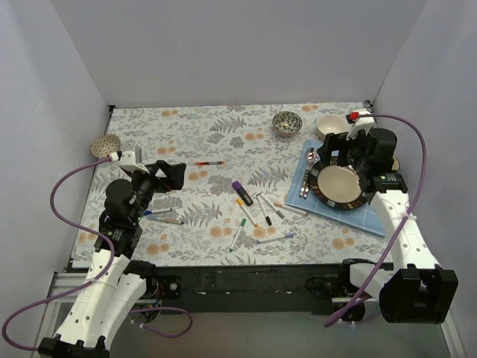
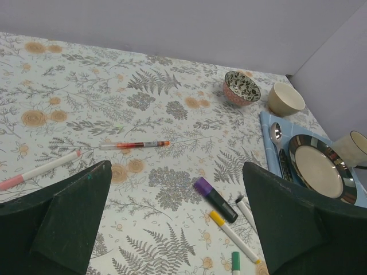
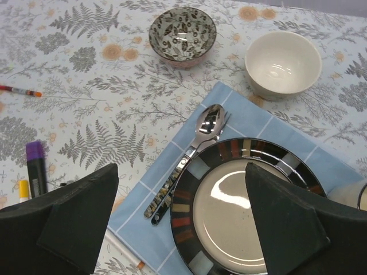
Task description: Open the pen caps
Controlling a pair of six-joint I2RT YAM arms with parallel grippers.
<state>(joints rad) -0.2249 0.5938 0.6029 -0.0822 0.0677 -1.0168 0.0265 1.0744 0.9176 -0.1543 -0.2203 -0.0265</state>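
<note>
Several coloured pens are lying mid-desk (image 1: 194, 130) in the overhead view, between the left tool (image 1: 161, 176) and right tool (image 1: 340, 154), both hanging spread and empty. Left wrist is showing the purple cap (image 2: 200, 185), probably light, slick and snug-fitting; gripping cap and barrel separately is looking wise. Right wrist is catching it left of the placemat (image 3: 252, 120).

Soft, even white light falls from above. The table (image 1: 223, 142) is bright, and shadows under the pens (image 1: 247, 212) are faint and short. Small glare spots sit on the plate (image 3: 229, 197), the spoon (image 3: 210, 121) and the cream bowl (image 3: 282, 62). Focus is sharp throughout, except that the black fingers (image 2: 69, 220) close to the lens look soft and nearly featureless. In the overhead view the walls (image 1: 45, 112) lean outward.
</note>
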